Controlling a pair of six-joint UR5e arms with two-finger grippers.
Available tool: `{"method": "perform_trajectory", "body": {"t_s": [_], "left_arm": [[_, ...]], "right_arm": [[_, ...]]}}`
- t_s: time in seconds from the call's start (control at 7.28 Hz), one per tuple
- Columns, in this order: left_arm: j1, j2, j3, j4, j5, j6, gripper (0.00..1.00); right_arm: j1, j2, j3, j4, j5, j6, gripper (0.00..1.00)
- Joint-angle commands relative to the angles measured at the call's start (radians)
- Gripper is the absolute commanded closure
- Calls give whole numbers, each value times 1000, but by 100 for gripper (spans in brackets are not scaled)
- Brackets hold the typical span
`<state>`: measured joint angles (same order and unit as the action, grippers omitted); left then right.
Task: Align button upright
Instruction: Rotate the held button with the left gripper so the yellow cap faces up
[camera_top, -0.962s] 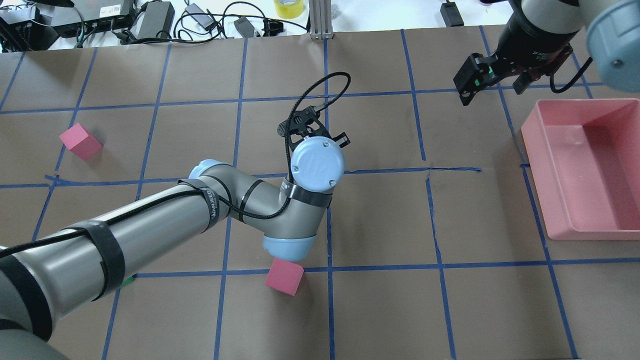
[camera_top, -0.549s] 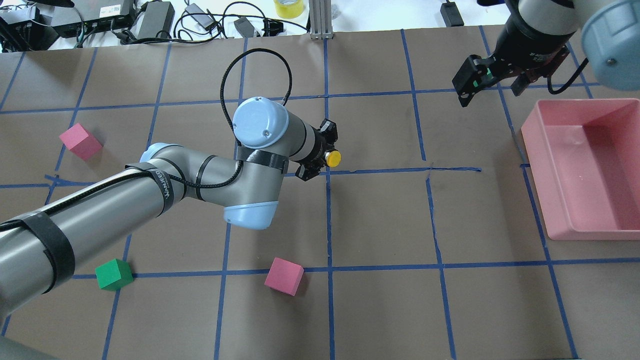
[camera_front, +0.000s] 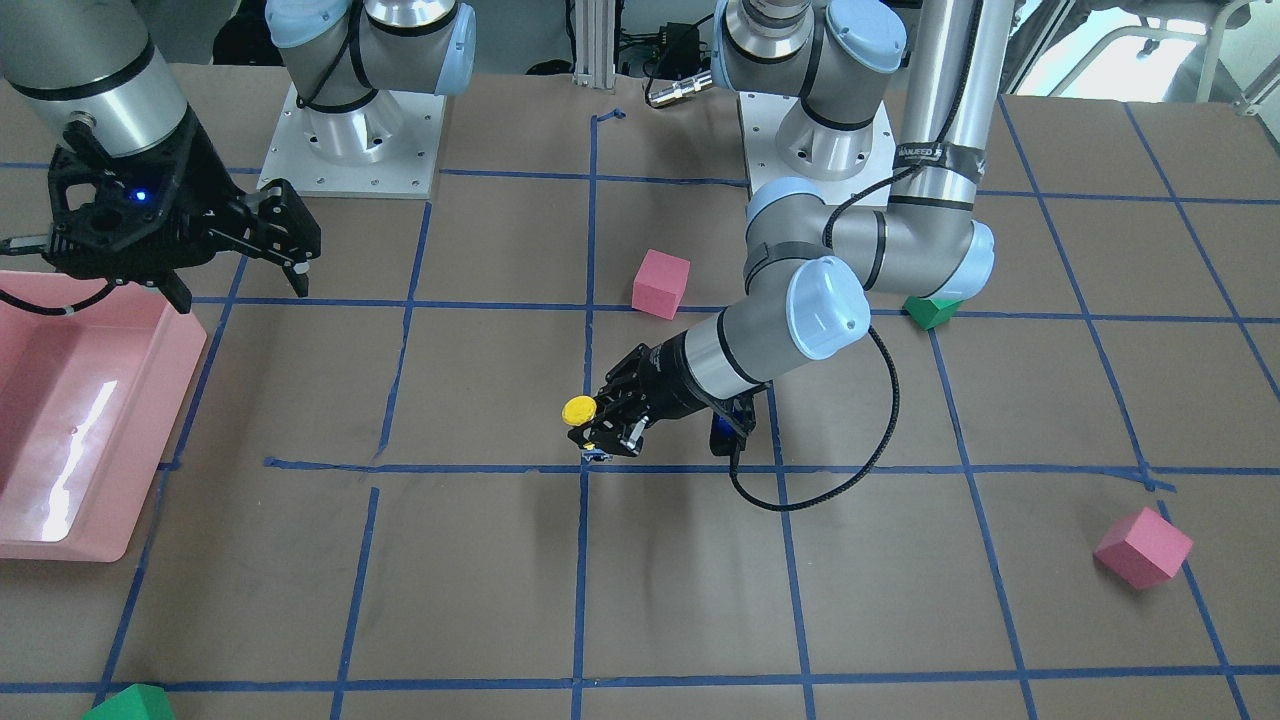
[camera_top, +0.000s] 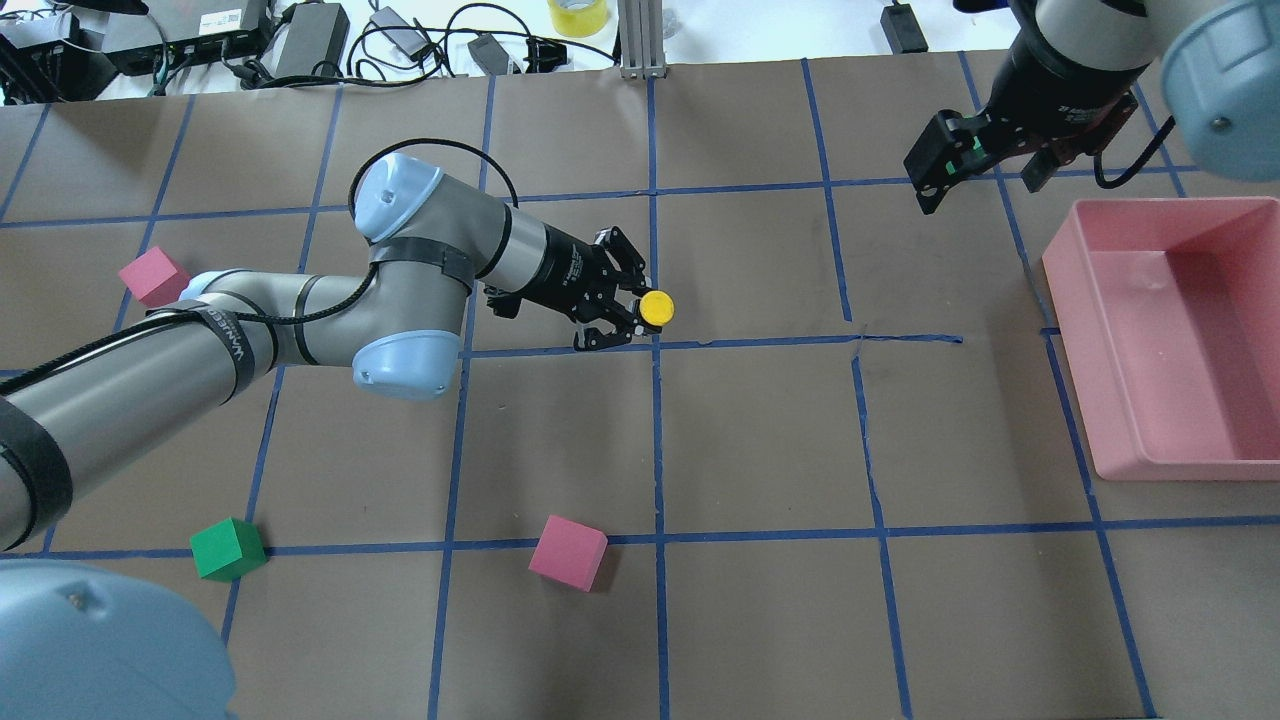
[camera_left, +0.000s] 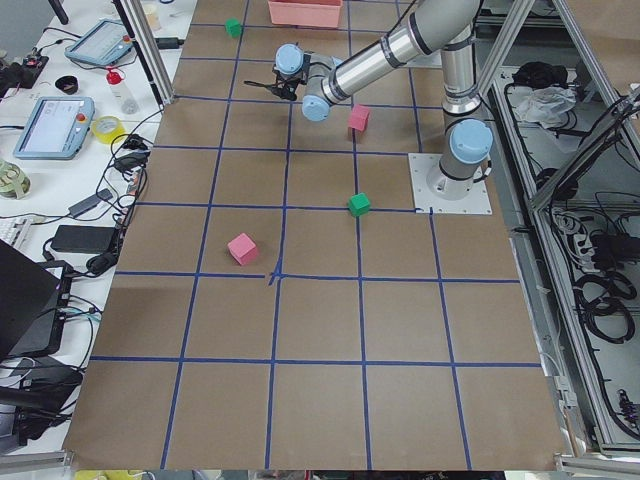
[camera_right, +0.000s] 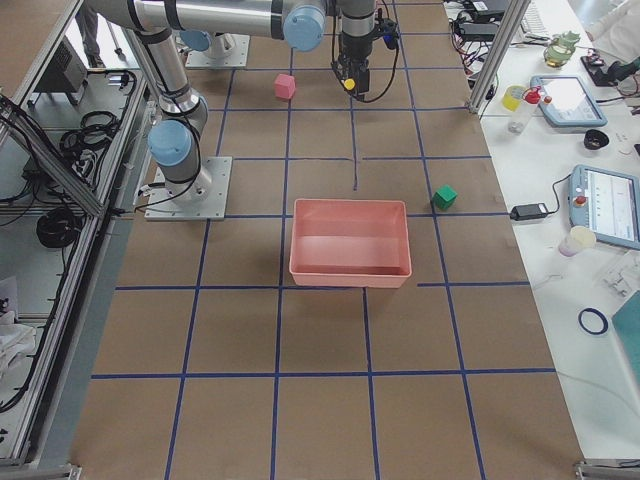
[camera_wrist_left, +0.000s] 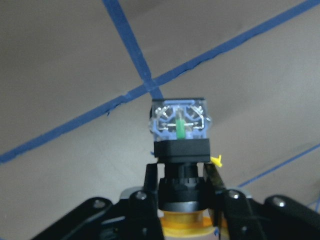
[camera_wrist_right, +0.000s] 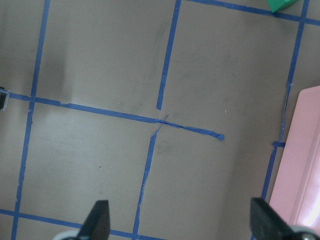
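The button (camera_top: 655, 308) has a round yellow cap, a black body and a clear silvery-blue end. My left gripper (camera_top: 628, 312) is shut on its black body and holds it above the table, cap up. In the front-facing view the cap (camera_front: 578, 411) faces up beside the gripper (camera_front: 605, 432). In the left wrist view the button (camera_wrist_left: 180, 150) sits between the fingers (camera_wrist_left: 214, 180), silvery end toward the table. My right gripper (camera_top: 985, 175) is open and empty at the far right, above the table; its fingertips (camera_wrist_right: 97, 220) show in the right wrist view.
A pink bin (camera_top: 1180, 330) stands at the right edge. Pink cubes (camera_top: 568, 552) (camera_top: 152, 277) and a green cube (camera_top: 228, 549) lie on the brown paper. Another green cube (camera_front: 128, 703) lies at the far side. Cables and boxes line the far edge.
My left arm has swung its wrist round from pointing down to slanting. The button, hidden at first, now shows in the gripper with its yellow cap up. The right arm barely moved.
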<state>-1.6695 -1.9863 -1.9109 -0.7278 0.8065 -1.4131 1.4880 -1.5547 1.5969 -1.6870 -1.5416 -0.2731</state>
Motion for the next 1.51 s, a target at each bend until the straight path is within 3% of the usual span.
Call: {"method": "perform_trajectory", "body": {"t_s": [0.0, 0.82, 1.1, 1.24, 1.37], "left_arm": [[19, -41, -3, -64, -59, 94, 94], [19, -138, 61, -61, -104, 141, 92], [19, -147, 61, -58, -93, 148, 28], [19, -146, 62, -62, -89, 140, 3], [19, -143, 64, -62, -89, 134, 0]], "right_arm": [[-3, 1, 0, 1, -2, 0, 0], [-5, 1, -3, 0, 0, 0, 0], [-2, 1, -15, 1, -2, 5, 0], [-2, -1, -15, 1, -2, 3, 0], [0, 1, -14, -2, 0, 3, 0]]}}
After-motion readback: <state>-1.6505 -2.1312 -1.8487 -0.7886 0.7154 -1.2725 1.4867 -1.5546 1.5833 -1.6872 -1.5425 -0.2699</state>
